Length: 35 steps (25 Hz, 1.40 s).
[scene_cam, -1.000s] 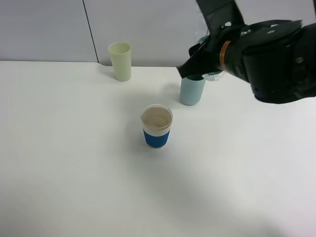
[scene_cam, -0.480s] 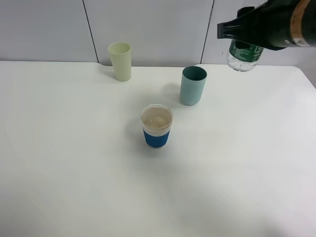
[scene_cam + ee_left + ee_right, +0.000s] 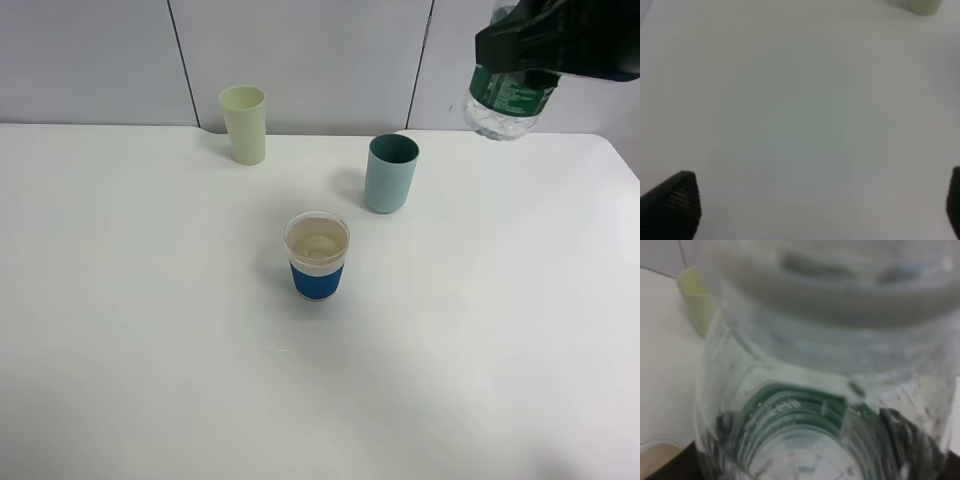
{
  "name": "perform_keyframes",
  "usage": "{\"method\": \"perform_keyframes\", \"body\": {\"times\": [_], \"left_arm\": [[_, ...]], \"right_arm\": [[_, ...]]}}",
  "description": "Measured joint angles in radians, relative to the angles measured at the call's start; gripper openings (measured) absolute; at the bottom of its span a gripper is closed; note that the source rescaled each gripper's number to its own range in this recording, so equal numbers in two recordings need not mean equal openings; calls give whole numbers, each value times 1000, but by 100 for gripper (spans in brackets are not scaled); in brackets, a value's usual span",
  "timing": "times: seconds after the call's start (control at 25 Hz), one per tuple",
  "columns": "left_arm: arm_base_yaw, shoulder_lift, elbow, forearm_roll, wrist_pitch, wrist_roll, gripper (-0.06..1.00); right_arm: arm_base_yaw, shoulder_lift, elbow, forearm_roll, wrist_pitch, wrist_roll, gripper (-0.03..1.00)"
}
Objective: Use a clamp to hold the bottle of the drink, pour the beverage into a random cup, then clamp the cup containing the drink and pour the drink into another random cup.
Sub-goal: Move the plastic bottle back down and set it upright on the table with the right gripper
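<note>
**Plastic bottle held aloft; three cups on a white bench**

**High view.**
- Bottle (image 3: 500,100): clear plastic with a green label band. It is gripped in the clenched jaws of the right gripper (image 3: 515,50). It hangs base downward in the air over the far right corner of the bench (image 3: 150,350), well apart from every cup. The neck is hidden by the black gripper. The lower body looks clear, and the fill level cannot be told. The print on the label is too small to read.
- Blue-sleeved cup (image 3: 317,256): clear wall with a blue band round the lower half. It stands upright near the bench centre and holds a pale brownish drink.
- Teal cup (image 3: 391,173): upright, behind and to the right of the blue-sleeved cup. The inside is dark and the contents cannot be told.
- Pale green cup (image 3: 243,123): upright at the far edge, left of the teal cup. The contents are not visible.

**Left wrist view.**
- Left gripper (image 3: 812,205): the jaws are released and spread wide over bare bench, holding nothing.
- The base of the pale green cup (image 3: 925,5) shows at the frame edge.

**Right wrist view.**
- The bottle (image 3: 820,390) fills the frame, with ribbed clear plastic and a blurred green label. No lettering is legible.
- The pale green cup (image 3: 694,300) shows beyond it.
</note>
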Motion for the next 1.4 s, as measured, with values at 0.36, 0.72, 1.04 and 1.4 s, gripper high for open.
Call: {"method": "perform_keyframes", "body": {"times": [0.36, 0.72, 1.04, 1.4], "left_arm": [[0, 0, 0, 0, 0, 0, 100], [0, 0, 0, 0, 0, 0, 100], [0, 0, 0, 0, 0, 0, 100], [0, 0, 0, 0, 0, 0, 100]], "right_arm": [[-231, 1, 104, 376, -280, -438, 3], [-303, 108, 324, 375, -617, -450, 3], [-304, 308, 330, 404, -713, -471, 3], [-304, 482, 330, 407, -857, -544, 3]]}}
